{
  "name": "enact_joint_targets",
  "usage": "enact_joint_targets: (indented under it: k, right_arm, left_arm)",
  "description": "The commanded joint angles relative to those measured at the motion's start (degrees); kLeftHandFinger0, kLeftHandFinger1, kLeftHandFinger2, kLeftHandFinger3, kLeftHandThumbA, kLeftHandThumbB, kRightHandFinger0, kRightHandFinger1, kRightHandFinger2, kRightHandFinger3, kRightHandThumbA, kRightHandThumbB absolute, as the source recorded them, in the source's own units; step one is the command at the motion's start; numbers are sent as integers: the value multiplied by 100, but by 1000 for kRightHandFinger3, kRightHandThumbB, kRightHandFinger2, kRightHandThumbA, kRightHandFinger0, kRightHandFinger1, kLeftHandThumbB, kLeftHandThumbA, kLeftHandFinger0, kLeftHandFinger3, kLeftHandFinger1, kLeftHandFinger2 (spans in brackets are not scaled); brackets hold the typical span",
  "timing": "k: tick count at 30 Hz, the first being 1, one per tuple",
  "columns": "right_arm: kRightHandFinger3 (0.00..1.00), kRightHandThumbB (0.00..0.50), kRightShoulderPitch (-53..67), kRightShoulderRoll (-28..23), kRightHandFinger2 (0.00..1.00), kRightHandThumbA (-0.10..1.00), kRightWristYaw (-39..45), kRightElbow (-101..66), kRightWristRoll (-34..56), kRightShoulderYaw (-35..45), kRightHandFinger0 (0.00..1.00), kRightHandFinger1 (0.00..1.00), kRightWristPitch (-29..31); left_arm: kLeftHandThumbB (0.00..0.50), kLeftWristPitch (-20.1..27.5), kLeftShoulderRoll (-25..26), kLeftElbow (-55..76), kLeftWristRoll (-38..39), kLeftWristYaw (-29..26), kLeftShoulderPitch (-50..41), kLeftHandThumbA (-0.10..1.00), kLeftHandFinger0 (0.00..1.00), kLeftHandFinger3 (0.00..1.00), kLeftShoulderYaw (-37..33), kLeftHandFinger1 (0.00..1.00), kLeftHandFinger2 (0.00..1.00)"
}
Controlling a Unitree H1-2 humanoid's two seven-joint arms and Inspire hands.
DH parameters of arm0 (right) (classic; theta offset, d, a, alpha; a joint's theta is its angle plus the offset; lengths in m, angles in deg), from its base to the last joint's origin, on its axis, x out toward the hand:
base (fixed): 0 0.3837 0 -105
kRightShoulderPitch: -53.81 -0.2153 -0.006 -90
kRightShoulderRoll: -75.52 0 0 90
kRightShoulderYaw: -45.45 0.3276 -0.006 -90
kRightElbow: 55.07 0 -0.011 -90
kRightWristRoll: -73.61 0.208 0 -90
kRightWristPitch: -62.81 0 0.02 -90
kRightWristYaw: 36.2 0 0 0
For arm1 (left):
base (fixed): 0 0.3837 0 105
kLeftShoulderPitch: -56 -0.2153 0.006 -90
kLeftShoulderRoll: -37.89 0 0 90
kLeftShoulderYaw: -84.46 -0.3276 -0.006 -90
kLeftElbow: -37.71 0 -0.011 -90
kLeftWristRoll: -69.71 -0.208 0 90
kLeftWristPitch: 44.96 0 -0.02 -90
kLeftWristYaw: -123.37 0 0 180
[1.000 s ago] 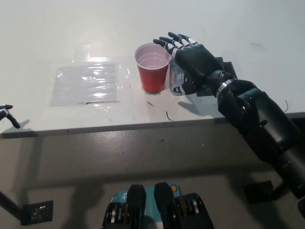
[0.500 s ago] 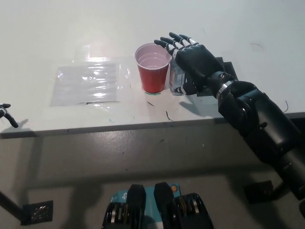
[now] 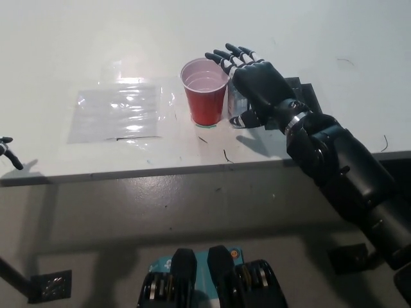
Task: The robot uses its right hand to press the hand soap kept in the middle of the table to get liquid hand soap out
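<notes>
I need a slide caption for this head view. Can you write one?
Black right hand spread over a clear soap bottle beside a red cup on the white table.

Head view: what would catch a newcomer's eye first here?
The black right hand stands out first, laid palm down over the clear soap bottle at mid-table, fingers spread. Right beside it, on its left, stands a red cup with a white inside. Further left a shiny plastic sheet lies flat on the white table, and only the tips of the left hand show at the picture's left edge.
</notes>
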State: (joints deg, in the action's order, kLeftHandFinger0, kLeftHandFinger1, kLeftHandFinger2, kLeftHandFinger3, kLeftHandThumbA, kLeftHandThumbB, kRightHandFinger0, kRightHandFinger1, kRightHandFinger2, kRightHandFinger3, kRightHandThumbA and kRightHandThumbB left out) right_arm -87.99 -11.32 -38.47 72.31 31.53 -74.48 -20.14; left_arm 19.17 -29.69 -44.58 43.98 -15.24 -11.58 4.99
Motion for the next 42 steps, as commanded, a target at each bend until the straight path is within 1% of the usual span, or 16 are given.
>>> enact_joint_targets:
  k: [1,4,9,14,15,18,20,21,23,24,27,32,35,37,39,42]
  right_arm:
    - [1000,456,374,-51,1000,1000,481,324,-23,-168,1000,1000,-144]
    - [1000,436,161,-85,1000,1000,629,200,12,-92,1000,1000,-305]
    - [1000,457,36,-84,1000,1000,588,308,-38,-114,1000,1000,-324]
    - [1000,448,234,-130,1000,1000,610,205,-14,-151,1000,1000,-247]
    - [1000,456,229,-151,1000,1000,615,176,-39,-171,1000,1000,-230]
    - [1000,429,95,-283,1000,1000,611,-219,-55,-121,1000,1000,-153]
    - [1000,428,-108,-322,1000,1000,538,-381,-52,-25,1000,1000,-178]
    - [1000,430,-165,-332,1000,1000,517,-429,-39,9,1000,1000,-187]
    - [1000,473,-421,-368,1000,1000,679,-683,54,168,1000,1000,-363]
    - [1000,462,-525,-359,1000,1000,581,-724,110,259,1000,1000,-266]
    - [1000,474,-971,-365,1000,1000,761,-1006,149,473,1000,1000,-434]
    - [1000,463,-1477,-268,1000,1000,699,-902,142,630,1000,1000,-340]
    - [1000,482,-1772,-194,1000,1000,795,-900,162,709,1000,1000,-477]
    - [1000,488,-1951,-156,1000,1000,623,-780,126,734,1000,1000,-354]
    - [1000,486,-2032,-99,1000,1000,489,-772,105,766,1000,1000,-323]
    - [1000,491,-2117,-83,1000,1000,429,-762,128,842,1000,1000,-307]
  left_arm:
    - [153,-106,268,72,-49,76,109,1000,1000,811,67,1000,986]
    - [151,-106,224,93,-124,136,71,1000,1000,845,88,1000,994]
    - [167,-106,211,114,-159,144,-10,1000,1000,828,89,1000,987]
    - [144,-106,193,138,-107,162,-116,1000,1000,813,118,1000,972]
    - [152,-106,189,132,-133,169,-136,1000,1000,807,127,1000,973]
    - [160,-106,229,171,-142,101,-273,1000,1000,795,89,1000,966]
    - [151,-106,243,179,-147,88,-331,1000,1000,803,68,1000,971]
    - [153,-106,240,173,-156,86,-349,1000,1000,809,58,1000,973]
    - [165,-106,183,161,-222,131,-367,1000,1000,823,121,1000,972]
    - [167,-106,188,181,-229,137,-409,1000,1000,814,126,1000,971]
    - [184,-106,167,194,-191,143,-494,1000,1000,782,158,1000,976]
    - [172,-106,110,276,-239,172,-631,1000,1000,760,224,1000,976]
    - [171,-106,80,301,-275,225,-664,1000,1000,792,260,1000,987]
    - [173,-106,48,285,-283,236,-654,1000,1000,792,284,1000,994]
    - [172,-106,54,316,-425,272,-679,1000,1000,833,249,1000,1000]
    - [174,-106,47,306,-428,283,-677,1000,1000,825,242,1000,1000]
